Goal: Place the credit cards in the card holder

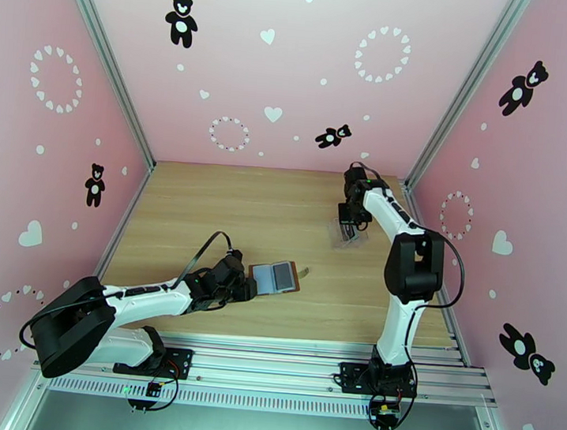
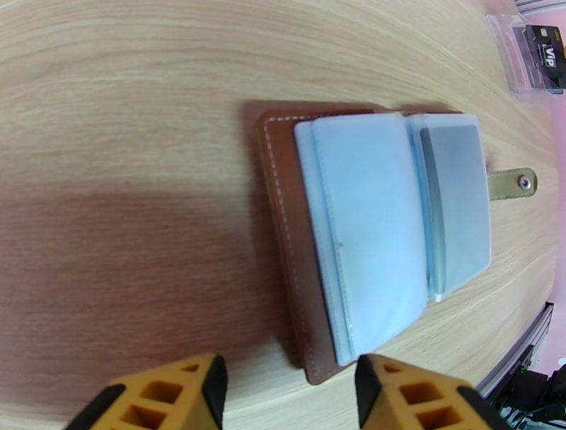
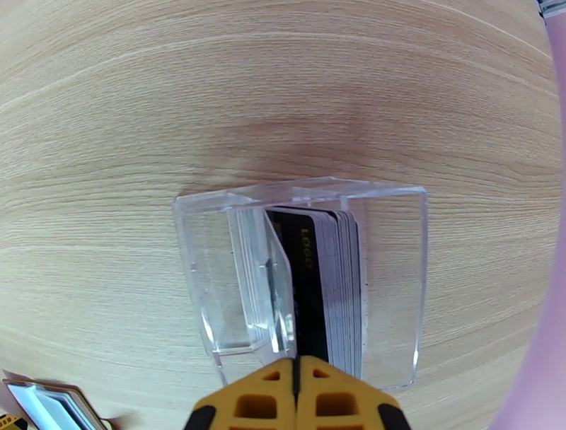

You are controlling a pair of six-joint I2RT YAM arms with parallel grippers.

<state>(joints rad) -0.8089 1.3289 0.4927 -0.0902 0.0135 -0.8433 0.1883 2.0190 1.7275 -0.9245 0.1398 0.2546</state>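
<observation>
Right gripper (image 3: 297, 366) is clenched directly over the credit cards (image 3: 332, 283), which stand on edge in a clear case (image 3: 318, 186), faces in line with the finger seam; a pinch on the front card can't be confirmed. Left gripper (image 2: 290, 396) gapes just short of the opened card holder (image 2: 375, 233), the nearer arm to it. Legible: gold "LOGO", "VIP".

A pale wood-grain tabletop (image 1: 244, 208) carries two things, well apart. The brown card holder (image 1: 276, 277) lies open and flat near the front, pockets up, snap tab pointing right. Farther back on the right sits a clear plastic case (image 1: 347, 235) with dark credit cards (image 3: 332, 283) on edge inside.
</observation>
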